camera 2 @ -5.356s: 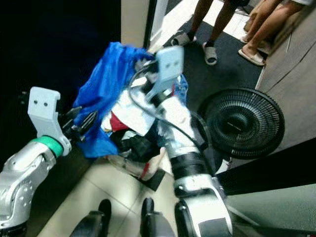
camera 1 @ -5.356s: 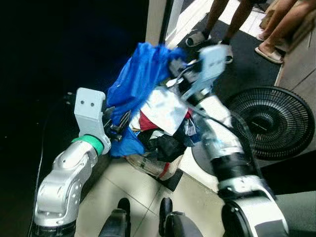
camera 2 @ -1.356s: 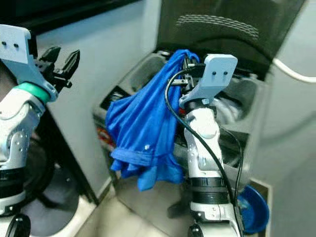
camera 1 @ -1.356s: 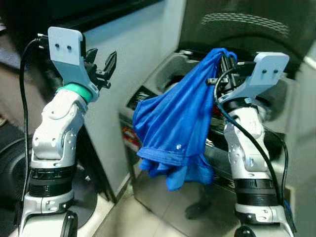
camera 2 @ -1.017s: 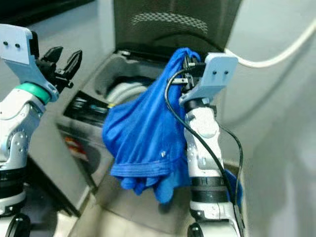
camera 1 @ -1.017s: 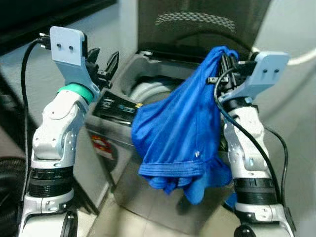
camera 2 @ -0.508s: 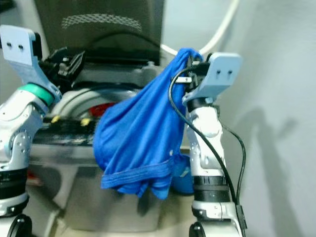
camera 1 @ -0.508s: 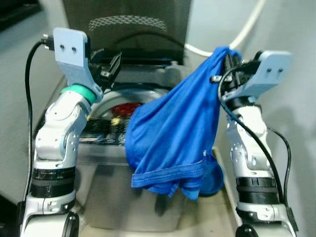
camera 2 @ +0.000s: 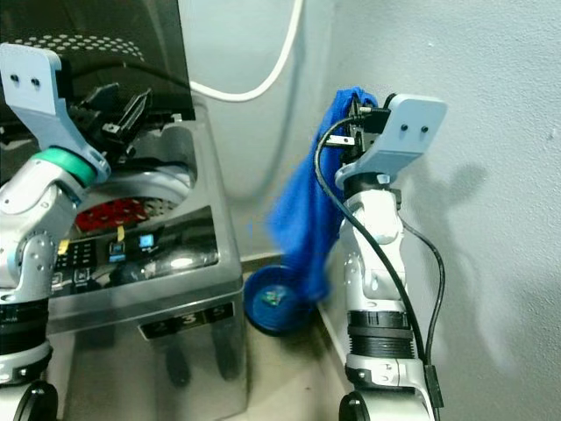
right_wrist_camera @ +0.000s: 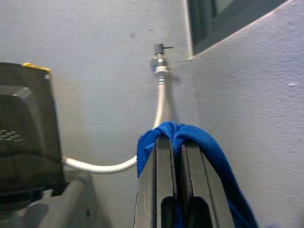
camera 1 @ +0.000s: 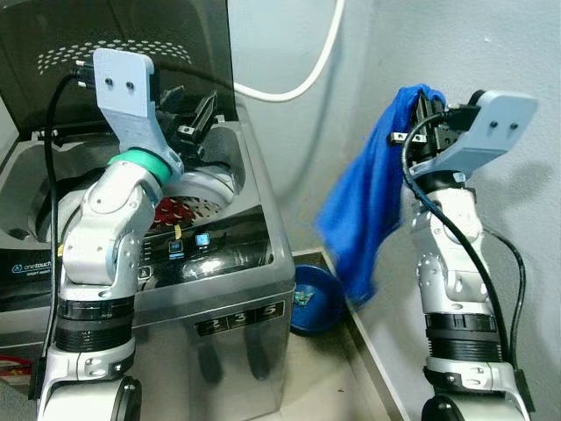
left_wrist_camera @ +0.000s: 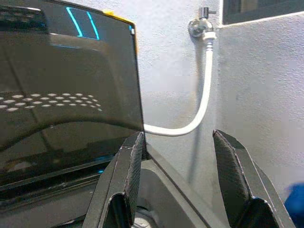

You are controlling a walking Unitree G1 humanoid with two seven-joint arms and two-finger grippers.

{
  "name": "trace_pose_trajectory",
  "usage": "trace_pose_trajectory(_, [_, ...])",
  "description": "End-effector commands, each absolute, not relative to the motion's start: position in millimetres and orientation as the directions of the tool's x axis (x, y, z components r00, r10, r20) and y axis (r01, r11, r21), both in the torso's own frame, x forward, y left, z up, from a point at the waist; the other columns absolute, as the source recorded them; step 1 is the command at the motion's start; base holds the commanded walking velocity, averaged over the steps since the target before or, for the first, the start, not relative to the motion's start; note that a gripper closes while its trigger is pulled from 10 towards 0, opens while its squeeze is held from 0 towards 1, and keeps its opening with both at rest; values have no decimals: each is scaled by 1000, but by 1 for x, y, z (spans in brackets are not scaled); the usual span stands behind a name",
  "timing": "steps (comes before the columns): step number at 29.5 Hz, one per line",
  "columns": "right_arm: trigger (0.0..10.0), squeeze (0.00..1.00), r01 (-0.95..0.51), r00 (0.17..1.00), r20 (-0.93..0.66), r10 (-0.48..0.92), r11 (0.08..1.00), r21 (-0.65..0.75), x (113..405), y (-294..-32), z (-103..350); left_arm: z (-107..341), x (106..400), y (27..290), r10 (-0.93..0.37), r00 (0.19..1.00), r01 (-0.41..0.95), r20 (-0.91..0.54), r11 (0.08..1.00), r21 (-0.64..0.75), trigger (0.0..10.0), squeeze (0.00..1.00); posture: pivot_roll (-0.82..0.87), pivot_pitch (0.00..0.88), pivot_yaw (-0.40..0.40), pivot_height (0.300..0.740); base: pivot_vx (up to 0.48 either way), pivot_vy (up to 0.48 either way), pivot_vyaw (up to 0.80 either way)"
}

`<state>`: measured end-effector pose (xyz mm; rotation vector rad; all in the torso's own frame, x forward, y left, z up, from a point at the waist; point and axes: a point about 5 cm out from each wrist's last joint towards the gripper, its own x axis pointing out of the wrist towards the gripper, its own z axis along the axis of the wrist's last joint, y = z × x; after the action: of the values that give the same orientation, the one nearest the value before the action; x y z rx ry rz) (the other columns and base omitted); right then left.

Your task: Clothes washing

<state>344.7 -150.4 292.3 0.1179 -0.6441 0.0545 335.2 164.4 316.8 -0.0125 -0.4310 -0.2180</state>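
A grey plastered corner is closing in the scene, with a white hose (camera 1: pixel 302 79) looping down the wall toward a top-loading washing machine (camera 1: pixel 219 289) whose dark lid (camera 1: pixel 123 44) is standing raised at about ten o'clock in the head views. The right gripper (right_wrist_camera: pixel 176 142) is pinching its fingers tight on a fold of the blue garment (camera 1: pixel 372 210), which is hanging free at three o'clock, beside the machine and not above its drum (camera 1: pixel 188 197); a blue basin (camera 1: pixel 311 298) is sitting on the floor beneath it. The left gripper (left_wrist_camera: pixel 178 175) is hovering over the tub with its jaws spread wide and nothing between them. Judging by this, the loading step is under way: the next move likely calls for swinging the right arm toward nine o'clock until the cloth is hanging over the opening, then releasing. The wrist views are showing the wall tap (right_wrist_camera: pixel 159 59) feeding the hose and the fabric draped over the clamped fingers, while the head views are giving the red laundry (camera 2: pixel 110 213) already lying in the drum.
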Motion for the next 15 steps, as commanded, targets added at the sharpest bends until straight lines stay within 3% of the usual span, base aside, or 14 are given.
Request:
trace_pose_trajectory(1, [10000, 0, -99, 790, 613, 26, 991, 85, 343, -148, 294, 314, 335, 167, -198, 894, 206, 401, 978, 24, 10000, 0, 88, 0, 68, 740, 0, 480, 0])
trace_pose_trajectory(6, [10000, 0, -103, 790, 613, 31, 991, 83, 344, -147, 294, 314, 335, 167, -198, 892, 205, 407, 978, 26, 10000, 0, 88, 0, 65, 740, 0, 390, 0])
trace_pose_trajectory(15, [10000, 0, -105, 789, 613, 35, 991, 78, 344, -147, 294, 313, 334, 164, -210, 890, 198, 405, 978, 72, 10000, 0, 85, 0, 67, 740, 0, 0, 0])
